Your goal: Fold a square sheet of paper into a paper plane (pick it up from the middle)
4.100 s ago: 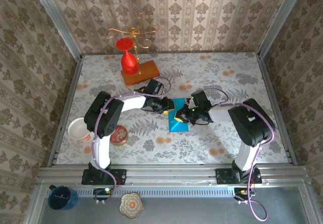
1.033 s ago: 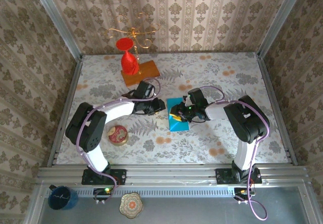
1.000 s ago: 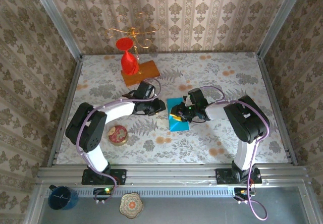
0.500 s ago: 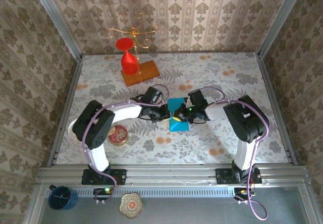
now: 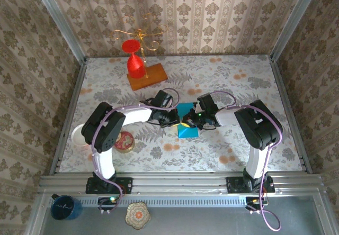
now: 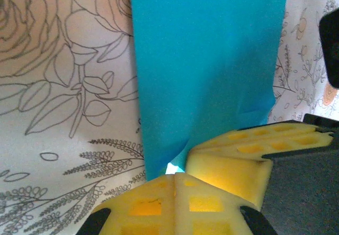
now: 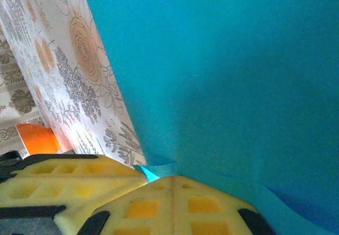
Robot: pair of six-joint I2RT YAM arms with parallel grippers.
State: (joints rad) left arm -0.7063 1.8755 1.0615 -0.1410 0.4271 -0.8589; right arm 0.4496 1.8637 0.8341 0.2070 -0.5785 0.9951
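The thin teal-blue square sheet of paper (image 5: 186, 124) lies near the middle of the flower-patterned bench (image 5: 238, 87). The two arms meet over it. The left hand (image 5: 177, 119) comes in from 9 o'clock and the right hand (image 5: 193, 119) from 3 o'clock, and they stand just beside each other.

In the left wrist view the left hand (image 6: 175, 175) is clenched. Its yellow foam pads (image 6: 148, 206) are pressed together on a small raised pinch of the sheet, and the rest of the paper runs flat towards 12 o'clock. In the right wrist view the right hand (image 7: 172, 178) is clenched in the same way on a little ridge of the paper.

I think the step in hand is the pick-up from the middle: both hands have the sheet, but it is not lifted off the bench.

To my eye, the next move calls for the left hand to let go while the right keeps its hold. The paper is thin, so if one hand pulls away from the other it may slip out or tear at the pinch.
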